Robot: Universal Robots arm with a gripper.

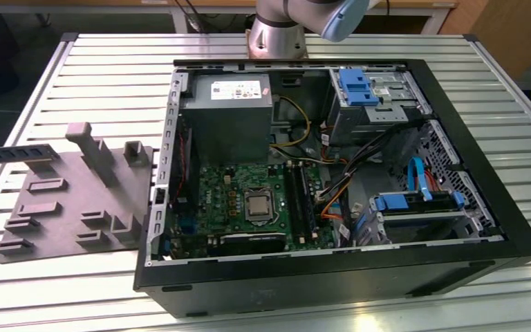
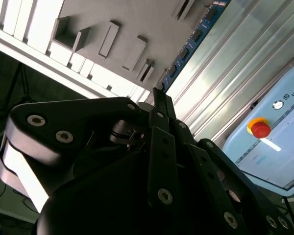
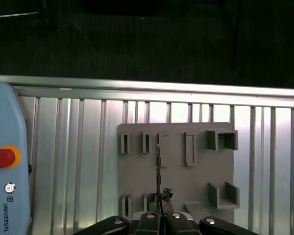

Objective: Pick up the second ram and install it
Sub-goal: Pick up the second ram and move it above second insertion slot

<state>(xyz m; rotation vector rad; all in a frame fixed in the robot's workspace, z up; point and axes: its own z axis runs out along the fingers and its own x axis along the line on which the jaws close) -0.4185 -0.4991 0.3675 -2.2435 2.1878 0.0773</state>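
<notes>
Robot arm's gripper (image 3: 159, 199) pinches the second ram (image 1: 16, 152) by one end above the grey holder (image 1: 72, 207), at the exterior view's left edge, mid-height, well apart from the open computer case (image 1: 339, 277). A firm, square hold looks essential to keep the stick from tilting.

Print on the pendant and the power supply
Pale-blue pendant (image 3: 10, 112) carried dark lettering and a small round mark just beside its red stop button (image 3: 2, 157), with more lettering near that button (image 2: 260, 129) in the second wrist view. The power supply (image 1: 227, 121) bore a white label (image 1: 235, 88), too small to read.
</notes>
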